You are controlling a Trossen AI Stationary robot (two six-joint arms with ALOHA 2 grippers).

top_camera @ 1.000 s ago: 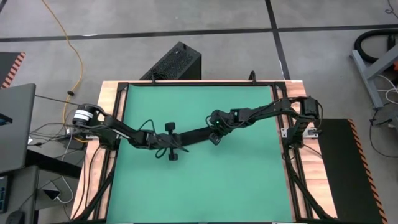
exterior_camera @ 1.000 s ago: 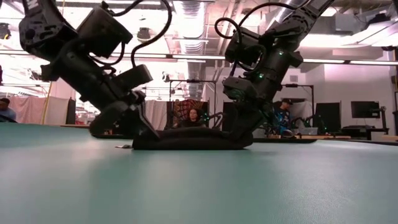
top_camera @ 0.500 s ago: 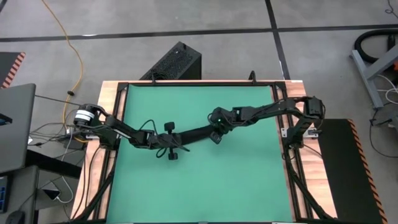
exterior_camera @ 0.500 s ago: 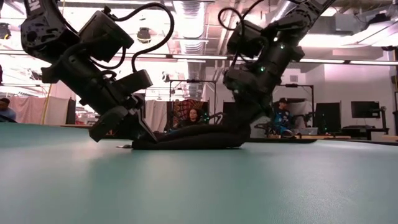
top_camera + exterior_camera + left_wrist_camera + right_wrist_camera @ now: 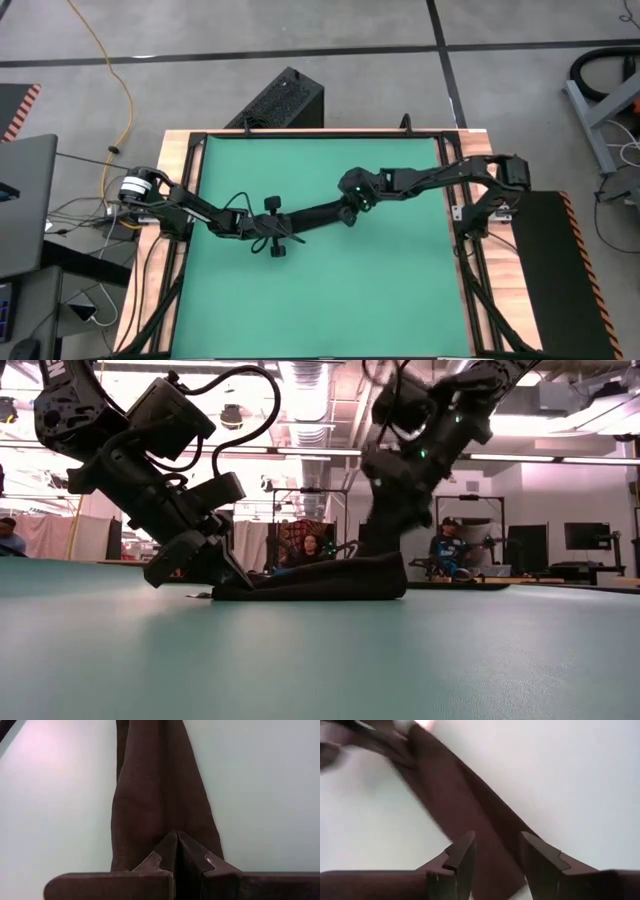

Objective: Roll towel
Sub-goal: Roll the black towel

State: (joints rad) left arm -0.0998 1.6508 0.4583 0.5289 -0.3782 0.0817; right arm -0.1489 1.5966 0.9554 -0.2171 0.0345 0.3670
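Mid-frame, the left gripper (image 5: 283, 232) is pinching the towel (image 5: 315, 217) closed while the right gripper (image 5: 350, 208) is partly open and closing, empty; the freed roll risks uncoiling.

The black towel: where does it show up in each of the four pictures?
High view: the towel lies mid-mat as a long strip between the two arms.
Low view: a low dark roll on the mat, centre.
Left wrist view: stretching away from the shut left gripper.
Right wrist view: a diagonal band.
Shared landmark: the green mat.
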